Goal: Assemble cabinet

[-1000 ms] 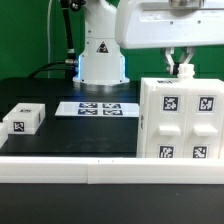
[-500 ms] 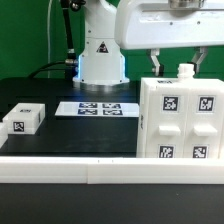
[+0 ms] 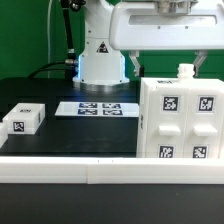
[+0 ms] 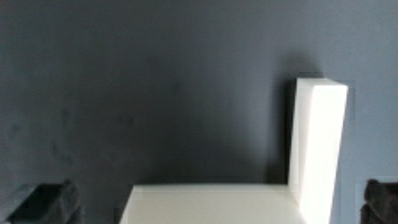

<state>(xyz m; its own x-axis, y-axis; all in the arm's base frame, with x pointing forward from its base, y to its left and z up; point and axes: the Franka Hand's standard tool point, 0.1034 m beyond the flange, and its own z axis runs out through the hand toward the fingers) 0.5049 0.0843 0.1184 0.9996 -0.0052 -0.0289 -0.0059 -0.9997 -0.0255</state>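
Exterior view, tool: gripper hangs just above the cabinet, jaws spread wide, nothing held
Exterior view, cabinet: upright at the exterior view's right, near the border rail; a white nub stands on its top
Exterior view, loose part: tagged block well apart, at the exterior view's left
Wrist view, tool: fingertips far apart, gap empty
Wrist view, below: white upright edge against dark table
Risk: an off-centre descent could land a finger on the nub, tilting or shoving the cabinet
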